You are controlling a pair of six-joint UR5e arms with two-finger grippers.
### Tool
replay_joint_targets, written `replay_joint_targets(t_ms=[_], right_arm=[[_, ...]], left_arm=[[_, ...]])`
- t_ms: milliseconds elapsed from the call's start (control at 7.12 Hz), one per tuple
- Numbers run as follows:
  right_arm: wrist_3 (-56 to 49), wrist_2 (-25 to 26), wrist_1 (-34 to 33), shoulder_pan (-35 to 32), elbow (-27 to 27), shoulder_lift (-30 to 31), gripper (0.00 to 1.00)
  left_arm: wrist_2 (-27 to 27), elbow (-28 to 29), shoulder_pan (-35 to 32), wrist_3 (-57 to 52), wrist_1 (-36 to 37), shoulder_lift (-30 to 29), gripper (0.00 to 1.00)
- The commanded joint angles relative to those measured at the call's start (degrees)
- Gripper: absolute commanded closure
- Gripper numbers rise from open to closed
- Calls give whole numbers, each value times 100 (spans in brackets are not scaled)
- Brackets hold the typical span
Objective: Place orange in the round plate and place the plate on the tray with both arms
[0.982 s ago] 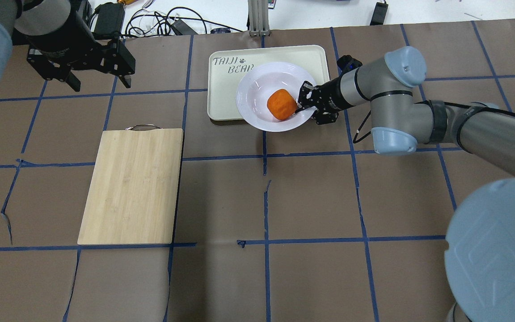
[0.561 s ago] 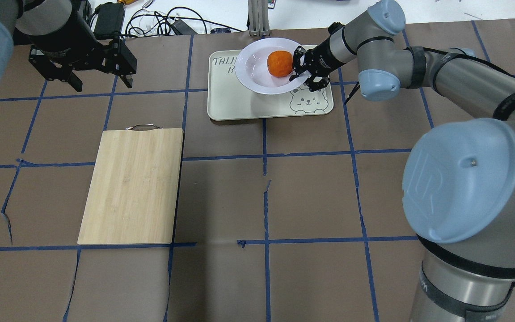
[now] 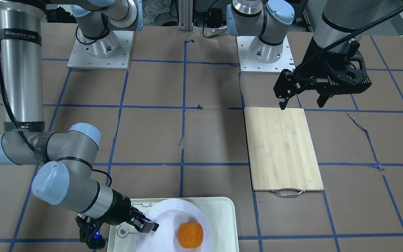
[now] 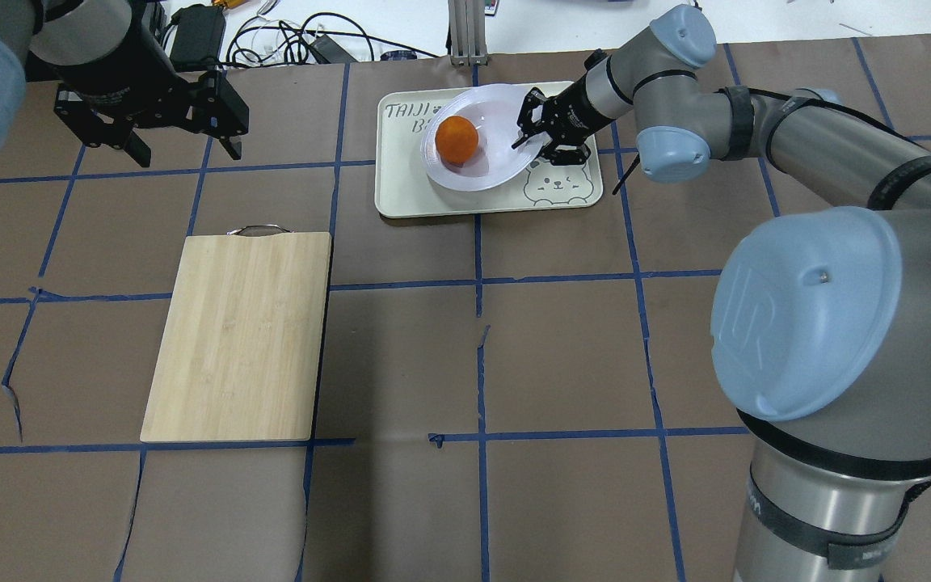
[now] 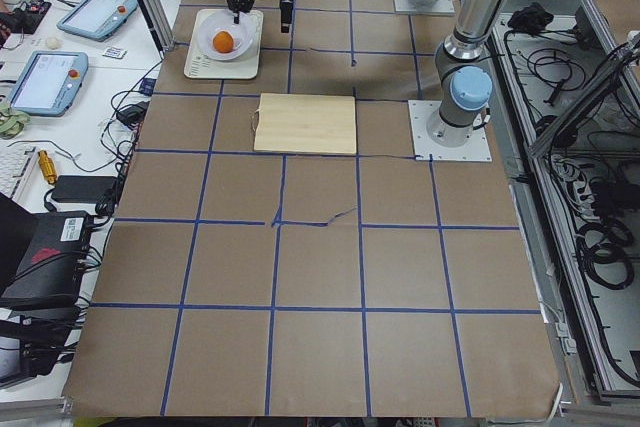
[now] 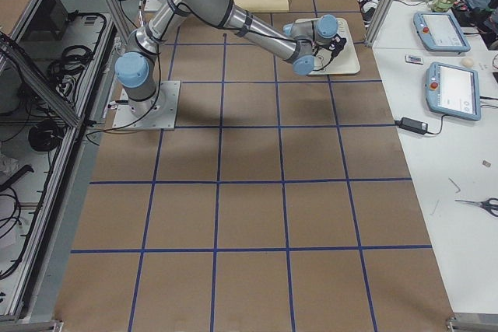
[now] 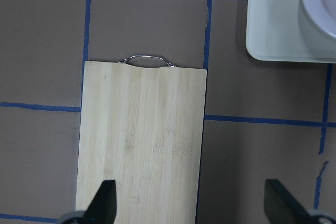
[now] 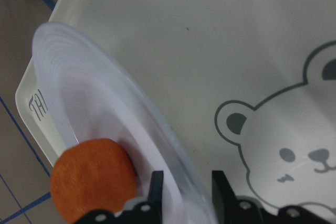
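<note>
The orange (image 4: 457, 140) lies in the white round plate (image 4: 500, 120), toward the side away from my right gripper (image 4: 526, 134). That gripper is opening at the plate's right rim, with the plate tilted over the pale tray (image 4: 433, 202). In the right wrist view, the ribbed rim (image 8: 105, 103) runs between the two black fingers (image 8: 156, 192), with the orange (image 8: 94, 177) beside them and the tray's bear drawing (image 8: 283, 150) below. My left gripper (image 4: 184, 147) hangs open and empty at the far left, well away from the plate.
A bamboo cutting board (image 4: 239, 335) with a wire handle lies left of centre, below my left gripper (image 7: 194, 208). Cables and a metal post (image 4: 461, 32) sit beyond the table's far edge. Brown paper with blue tape lines covers the table.
My right gripper carried the plate from the tray's near edge further over the tray. The orange rolled across the plate, away from the gripper. The left arm stayed put.
</note>
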State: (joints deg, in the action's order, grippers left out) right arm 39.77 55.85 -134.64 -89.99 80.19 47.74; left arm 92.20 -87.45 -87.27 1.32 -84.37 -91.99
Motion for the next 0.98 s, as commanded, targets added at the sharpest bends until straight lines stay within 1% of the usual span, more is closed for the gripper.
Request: replay_joint_targets(t_ms=[0, 140, 281, 421, 561, 702, 842], right_arm=[[-327, 815, 139, 104, -30, 470, 0], [-843, 1353, 697, 183, -91, 804, 0], [-1588, 1880, 1320, 288, -239, 1146, 0], [-2152, 2599, 2040, 333, -519, 1446, 0], [-2862, 3320, 2987, 342, -592, 1840, 0], [-3131, 3449, 3571, 307, -566, 2358, 0], [-3151, 3381, 4334, 281, -531, 2885, 0]], left_arm=[[9, 0, 0, 0, 0, -4, 0], [26, 0, 0, 0, -9, -4, 0], [35, -9, 0, 0, -9, 5, 0], [35, -9, 0, 0, -18, -4, 0], [35, -9, 0, 0, -18, -4, 0], [35, -18, 0, 0, -18, -4, 0], [53, -140, 0, 0, 8, 14, 0]])
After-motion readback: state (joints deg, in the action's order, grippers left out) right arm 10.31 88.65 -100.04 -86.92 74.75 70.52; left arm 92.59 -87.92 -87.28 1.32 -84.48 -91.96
